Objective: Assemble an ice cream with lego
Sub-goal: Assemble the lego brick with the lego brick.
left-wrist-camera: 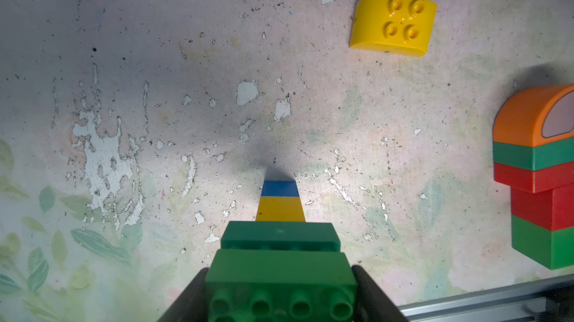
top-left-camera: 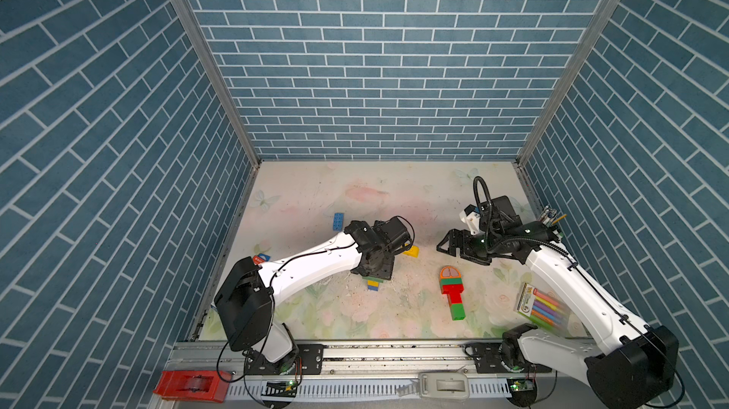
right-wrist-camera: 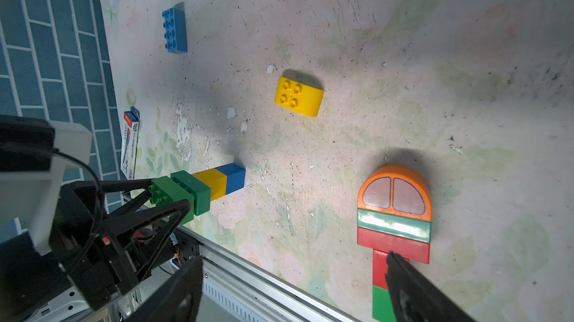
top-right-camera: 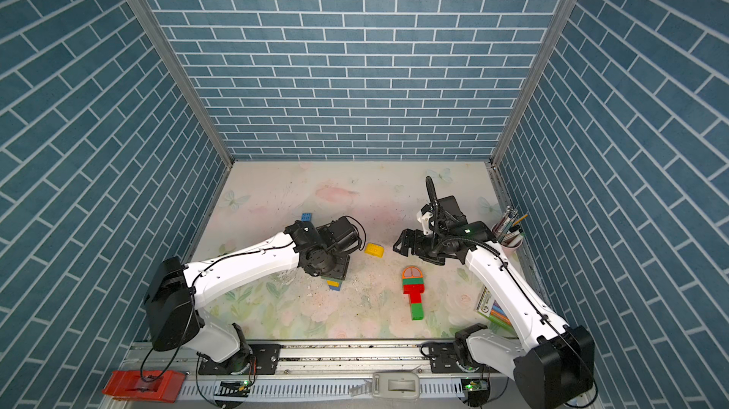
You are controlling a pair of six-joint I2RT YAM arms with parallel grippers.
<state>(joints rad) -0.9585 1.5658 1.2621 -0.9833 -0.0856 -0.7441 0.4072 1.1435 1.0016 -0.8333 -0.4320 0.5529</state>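
Observation:
My left gripper (left-wrist-camera: 279, 274) is shut on the top green brick (left-wrist-camera: 279, 270) of an upright lego stack (right-wrist-camera: 202, 188). From the top it runs green, green, yellow, blue, with the blue end down at the mat. The arm hides most of the stack (top-left-camera: 372, 284) in both top views. A finished lego piece (top-left-camera: 451, 296) lies flat to the right, with an orange round top, then green and red bricks. My right gripper (right-wrist-camera: 293, 258) hangs open and empty behind it (right-wrist-camera: 394, 211). A loose yellow round-topped piece (top-left-camera: 411, 251) and a blue oblong brick (top-left-camera: 338, 223) lie farther back.
A pack of markers (top-left-camera: 542, 306) lies under my right arm, and a cup of pens (top-right-camera: 511, 231) stands at the right wall. A small box (right-wrist-camera: 129, 143) lies by the left wall. A metal rail (top-left-camera: 374, 351) runs along the front, with a red tape dispenser (top-left-camera: 191, 385) beyond it.

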